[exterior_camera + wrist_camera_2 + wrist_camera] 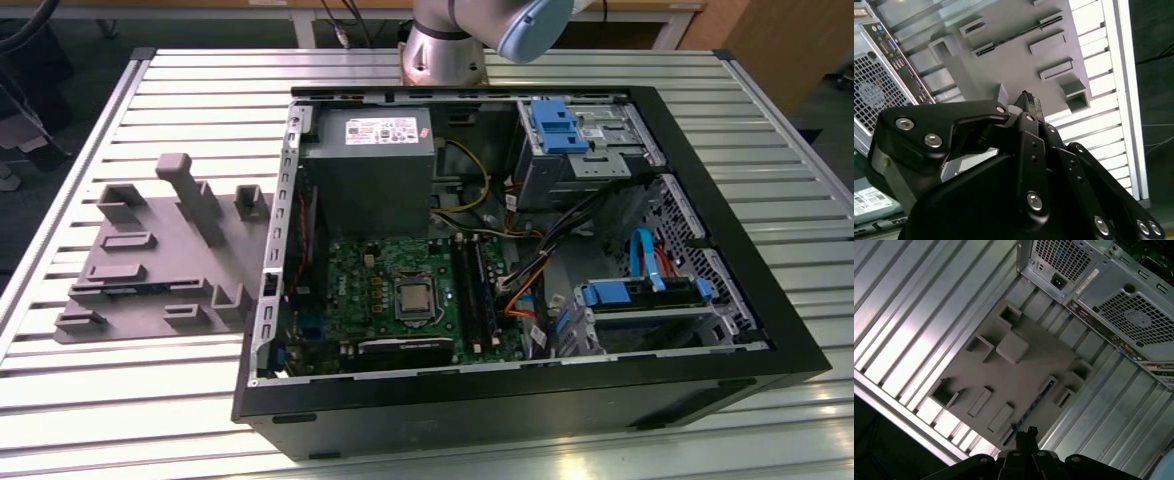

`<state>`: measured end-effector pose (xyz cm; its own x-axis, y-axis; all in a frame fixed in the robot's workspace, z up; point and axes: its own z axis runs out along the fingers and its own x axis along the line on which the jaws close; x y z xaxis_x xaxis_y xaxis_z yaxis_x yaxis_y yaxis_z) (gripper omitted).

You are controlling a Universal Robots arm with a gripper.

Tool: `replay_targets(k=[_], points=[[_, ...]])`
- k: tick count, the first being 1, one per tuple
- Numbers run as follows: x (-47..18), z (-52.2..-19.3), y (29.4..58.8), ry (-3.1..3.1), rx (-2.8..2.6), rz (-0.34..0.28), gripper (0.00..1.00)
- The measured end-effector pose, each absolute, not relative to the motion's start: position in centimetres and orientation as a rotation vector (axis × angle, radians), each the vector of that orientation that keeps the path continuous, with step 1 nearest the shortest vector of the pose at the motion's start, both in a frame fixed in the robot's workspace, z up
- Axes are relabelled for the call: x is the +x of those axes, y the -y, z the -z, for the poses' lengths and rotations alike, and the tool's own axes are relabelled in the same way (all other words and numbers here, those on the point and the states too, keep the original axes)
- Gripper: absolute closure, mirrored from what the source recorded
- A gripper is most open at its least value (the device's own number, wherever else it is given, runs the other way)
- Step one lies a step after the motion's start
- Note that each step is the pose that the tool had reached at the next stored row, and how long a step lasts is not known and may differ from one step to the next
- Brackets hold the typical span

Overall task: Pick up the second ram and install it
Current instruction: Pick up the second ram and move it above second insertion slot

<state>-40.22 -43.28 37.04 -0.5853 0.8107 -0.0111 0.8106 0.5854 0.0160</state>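
Gripper [1027,432] looks closed, empty, over the second ram [1030,409] in the tray [167,255] (exterior view's left). You want jaws squared to its long edges.

— What sort of place was that?
— It looked like a robotics lab or workshop. A slatted aluminium bench [134,400] carried an opened computer case [534,398] beside a grey fixture tray [147,268], and a robot arm's base [443,55] stood at the far edge.
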Motion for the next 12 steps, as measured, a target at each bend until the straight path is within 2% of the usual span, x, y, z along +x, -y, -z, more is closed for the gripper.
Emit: replay_targets(k=[12], points=[[-40.22, -36.98, 43.27, -2.763, 1.459, -0.014, 0.89]])
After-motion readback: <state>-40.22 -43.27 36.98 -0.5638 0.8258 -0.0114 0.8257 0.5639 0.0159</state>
